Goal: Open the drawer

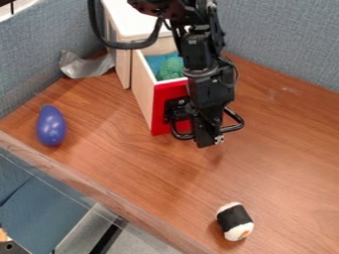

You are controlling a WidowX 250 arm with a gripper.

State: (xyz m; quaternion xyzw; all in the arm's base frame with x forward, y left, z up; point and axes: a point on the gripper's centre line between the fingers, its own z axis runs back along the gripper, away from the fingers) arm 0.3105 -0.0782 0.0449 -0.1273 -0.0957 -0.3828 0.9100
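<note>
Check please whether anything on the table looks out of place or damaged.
A crumpled silvery sheet by the wall, left of the drawer, looks like stray scrap. Faint pale marks on the table may be scuffs.

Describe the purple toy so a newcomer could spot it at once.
On the wooden table, find the open red-fronted drawer. Left of it in the view, near the table's edge, lies the smooth, oval purple toy. Its solid colour sets it apart from the black-and-white roll.

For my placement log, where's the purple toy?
The purple toy is at the camera view's left, on the table, left of the open drawer.
</note>
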